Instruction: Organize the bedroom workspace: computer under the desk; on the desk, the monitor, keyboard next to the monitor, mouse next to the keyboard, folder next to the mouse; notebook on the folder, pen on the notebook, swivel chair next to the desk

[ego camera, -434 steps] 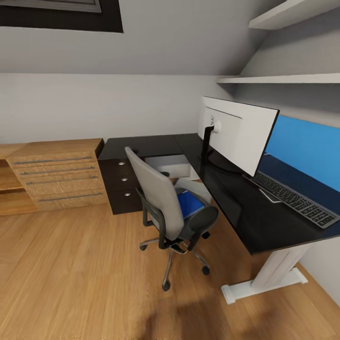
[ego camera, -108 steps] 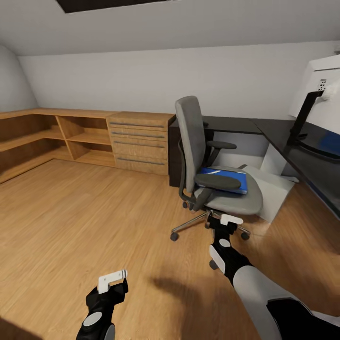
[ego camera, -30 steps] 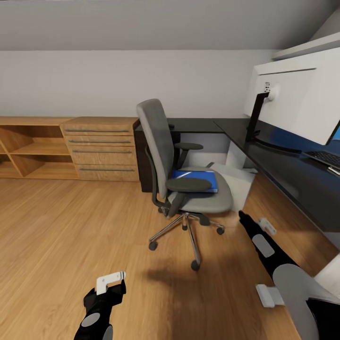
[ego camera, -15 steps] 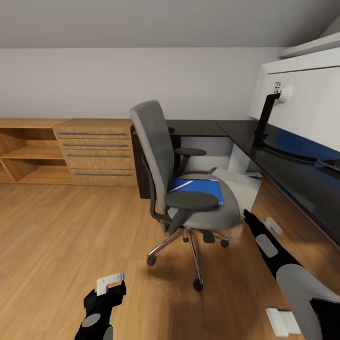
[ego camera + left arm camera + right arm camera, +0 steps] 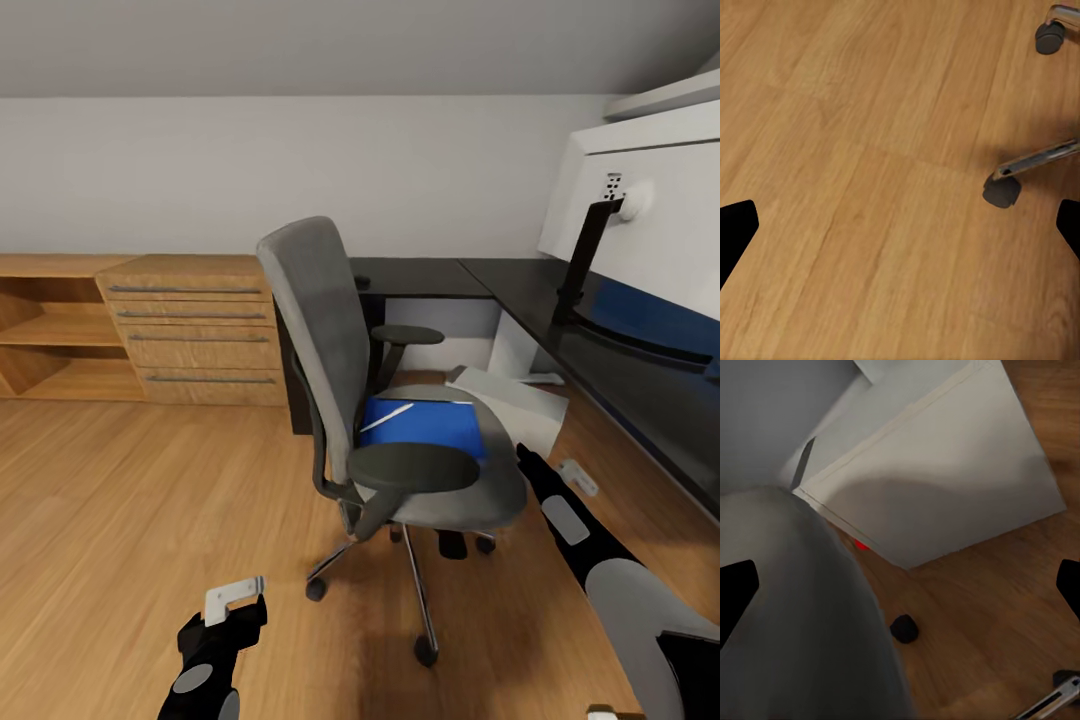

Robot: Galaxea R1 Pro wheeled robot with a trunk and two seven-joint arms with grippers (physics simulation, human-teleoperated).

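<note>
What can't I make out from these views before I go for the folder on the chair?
- Folder, head view: its near edge is hidden by the chair's armrest.
- Monitor, head view: cut off by the frame's right edge; the screen side faces away.
- Desk, head view: its right stretch runs out of frame.
- Computer, right wrist view: partly covered by the chair seat.
- Right pincer, head view: too small to judge its opening.

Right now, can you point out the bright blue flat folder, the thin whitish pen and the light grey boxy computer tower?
bright blue flat folder (image 5: 440, 428): head view, bare middle of its cover, on the seat.
thin whitish pen (image 5: 388, 416): head view, mid-shaft, lying on the folder.
light grey boxy computer tower (image 5: 945, 487): right wrist view, broad side panel.
</note>
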